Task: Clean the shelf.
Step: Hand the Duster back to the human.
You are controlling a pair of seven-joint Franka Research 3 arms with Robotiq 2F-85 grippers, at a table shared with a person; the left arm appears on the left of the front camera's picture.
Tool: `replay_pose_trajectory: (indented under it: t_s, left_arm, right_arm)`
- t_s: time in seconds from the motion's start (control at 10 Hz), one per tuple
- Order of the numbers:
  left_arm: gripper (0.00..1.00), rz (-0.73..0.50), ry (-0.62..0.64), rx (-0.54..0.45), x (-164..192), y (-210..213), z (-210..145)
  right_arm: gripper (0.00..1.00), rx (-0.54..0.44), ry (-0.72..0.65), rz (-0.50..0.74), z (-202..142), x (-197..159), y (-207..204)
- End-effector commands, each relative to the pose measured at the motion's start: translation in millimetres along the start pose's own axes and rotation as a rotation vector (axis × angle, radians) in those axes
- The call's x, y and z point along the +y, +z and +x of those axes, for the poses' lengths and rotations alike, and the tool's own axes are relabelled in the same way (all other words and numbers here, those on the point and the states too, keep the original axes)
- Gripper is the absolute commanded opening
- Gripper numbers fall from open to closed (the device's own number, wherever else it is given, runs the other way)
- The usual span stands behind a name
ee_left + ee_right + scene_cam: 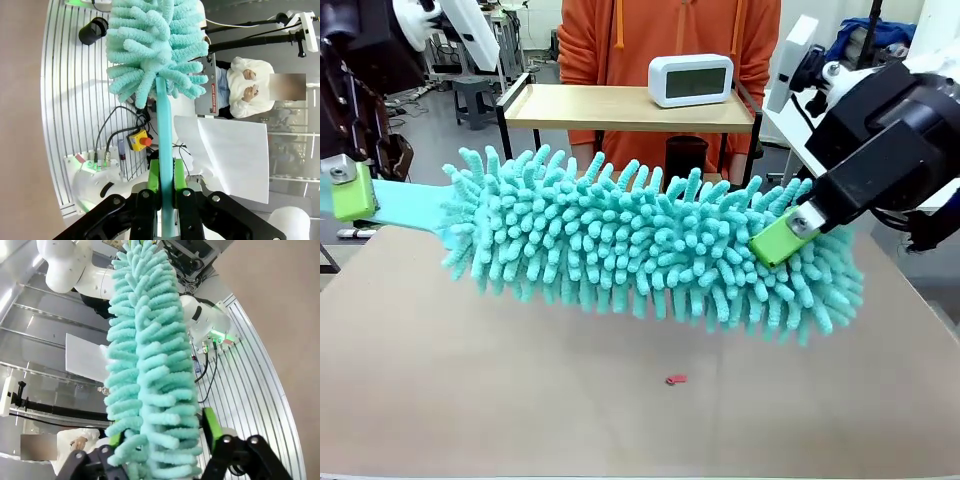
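In the front view a long turquoise chenille duster [650,245] hangs level above the brown surface [520,400], carried between both arms: the left gripper [350,190] is clamped on its flat turquoise handle [405,205] at picture left, and the right gripper [785,235] is pressed into the fluffy head near its far end. The shelf [630,105] stands beyond the duster at the far side of the surface, just in front of a person in an orange top, with a white digital clock [691,80] on its upper board; a small red scrap [676,379] lies on the surface below the duster. In the left wrist view the fingers [153,172] are closed flat against the handle. In the right wrist view the green fingers [210,427] sit either side of the head, closed into the pile. The step in hand looks like readying the duster, with the shelf not yet touched; next, the head likely has to be carried forward onto the upper board, minding the clock.
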State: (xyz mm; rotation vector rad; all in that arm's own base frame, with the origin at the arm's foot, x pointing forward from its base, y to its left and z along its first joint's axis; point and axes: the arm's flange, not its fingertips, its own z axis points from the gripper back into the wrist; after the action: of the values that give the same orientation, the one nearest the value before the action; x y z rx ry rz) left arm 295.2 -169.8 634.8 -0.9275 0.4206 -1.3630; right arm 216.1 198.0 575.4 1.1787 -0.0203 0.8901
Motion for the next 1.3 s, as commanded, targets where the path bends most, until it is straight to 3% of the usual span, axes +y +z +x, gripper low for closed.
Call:
replay_pose_trajectory:
  t_s: [0.0,0.2,0.3,0.4,0.9,1.0,1.1,1.2]
  left_arm:
    - [0.13,0.001,0.016,-0.001,-1.6,1.8,3.4]
    - [0.13,0.004,0.023,-0.006,-0.4,1.6,4.1]
    - [0.13,0.008,0.025,-0.008,-0.1,1.2,4.5]
    - [0.13,0.016,0.030,-0.006,0.0,0.7,4.6]
    - [0.13,0.016,0.035,-0.001,1.5,-0.1,5.7]
    - [0.51,0.012,0.032,-0.011,1.3,0.2,6.7]
    - [0.71,0.011,0.029,-0.030,0.3,2.0,6.3]
    - [1.00,0.027,0.031,-0.082,0.6,7.0,3.8]
  right_arm:
    - [0.00,-0.017,0.003,0.025,-3.4,-0.4,-0.7]
    - [0.00,-0.018,-0.001,0.027,-4.2,-1.3,0.1]
    - [0.07,-0.016,-0.003,0.027,-4.6,-1.3,0.6]
    - [0.00,-0.016,-0.005,0.030,-5.0,-1.5,1.0]
    - [0.00,-0.022,-0.014,0.035,-7.2,-4.0,3.2]
    - [0.00,-0.023,-0.014,0.036,-7.6,-4.5,4.2]
    - [0.00,-0.025,-0.016,0.038,-8.1,-5.3,5.3]
    - [0.00,-0.029,-0.019,0.043,-9.2,-6.1,7.7]
